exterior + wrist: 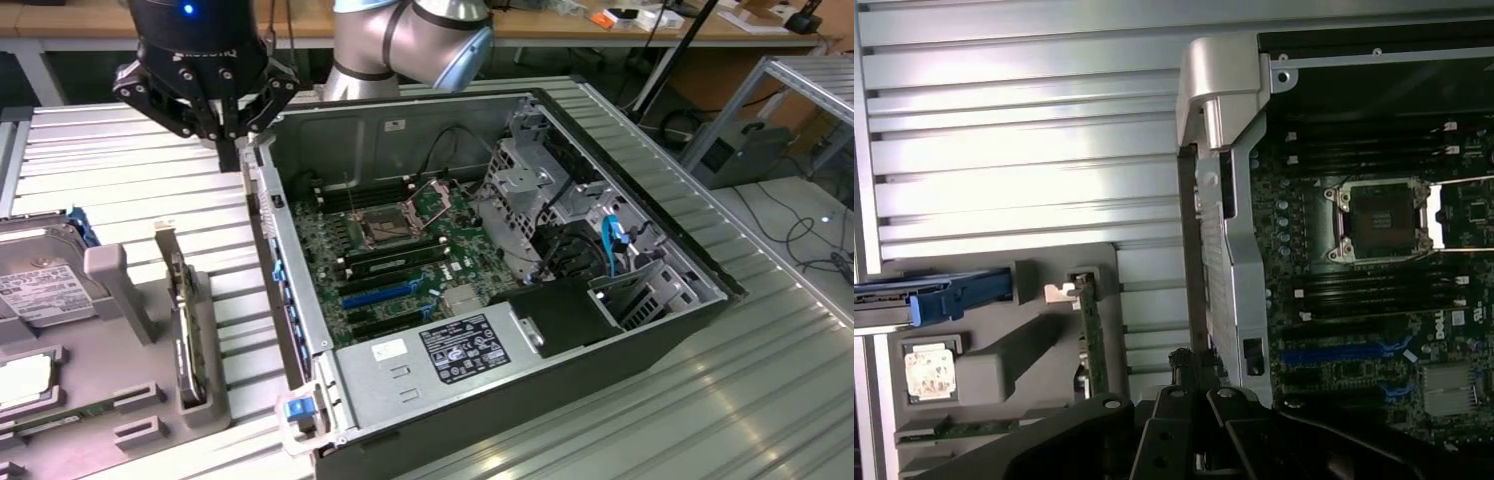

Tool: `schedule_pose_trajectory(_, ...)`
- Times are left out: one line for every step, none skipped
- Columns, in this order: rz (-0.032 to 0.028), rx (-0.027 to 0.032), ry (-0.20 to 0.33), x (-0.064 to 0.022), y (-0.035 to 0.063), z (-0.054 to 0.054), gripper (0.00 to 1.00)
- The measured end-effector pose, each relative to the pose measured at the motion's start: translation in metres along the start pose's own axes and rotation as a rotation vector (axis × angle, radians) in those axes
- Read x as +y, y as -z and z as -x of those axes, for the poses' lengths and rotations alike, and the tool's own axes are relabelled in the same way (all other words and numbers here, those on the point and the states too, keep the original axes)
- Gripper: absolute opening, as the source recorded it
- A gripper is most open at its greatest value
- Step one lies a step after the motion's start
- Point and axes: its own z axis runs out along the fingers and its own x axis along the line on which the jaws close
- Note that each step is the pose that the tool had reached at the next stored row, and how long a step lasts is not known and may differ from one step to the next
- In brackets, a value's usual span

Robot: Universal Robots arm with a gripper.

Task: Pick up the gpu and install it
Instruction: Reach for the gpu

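Note:
The gpu (184, 318) stands on its edge in a slot of the grey parts tray (114, 300), at the exterior view's left; its silver bracket end points up. In the wrist view the gpu (1090, 340) shows as a thin green board edge in the tray. My gripper (230, 140) hangs shut and holding nothing above the back corner of the open computer case (694, 300), well above and beyond the gpu. In the wrist view my gripper (1197, 405) has its black fingers pressed together over the case's rear wall. Blue expansion slots (384, 293) lie bare on the motherboard.
A silver hard drive (40, 290) and a processor chip (928, 368) sit in the same tray. Inside the case are the processor socket (376, 226), a drive cage (534, 180) and the power supply (454, 350). Ribbed metal table (120, 160) surrounds everything.

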Motion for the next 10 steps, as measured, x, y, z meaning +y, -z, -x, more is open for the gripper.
schedule_pose_trajectory(-0.0001, 0.0001, 0.0, -0.0001, 0.0001, -0.002, 0.1)
schedule_pose_trajectory(-0.0001, 0.0001, 0.0, -0.0002, 0.0001, -0.003, 0.1)
schedule_pose_trajectory(0.0, 0.0001, 0.0, -0.0003, 0.0001, -0.004, 0.1)
schedule_pose_trajectory(0.0, 0.0, 0.0, -0.0004, 0.0002, -0.005, 0.1)
schedule_pose_trajectory(0.0, 0.0001, 0.0, -0.0005, 0.0002, -0.006, 0.1)
schedule_pose_trajectory(0.0, 0.0, 0.0, -0.0006, 0.0002, -0.008, 0.1)
schedule_pose_trajectory(0.0, 0.0001, 0.0, -0.0007, 0.0003, -0.009, 0.1)
schedule_pose_trajectory(-0.0001, 0.0001, 0.0, -0.0008, 0.0003, -0.01, 0.1)
schedule_pose_trajectory(-0.0001, 0.0001, 0.0, -0.0009, 0.0004, -0.012, 0.1)
schedule_pose_trajectory(0.0, 0.0001, 0.0, -0.001, 0.0004, -0.013, 0.1)
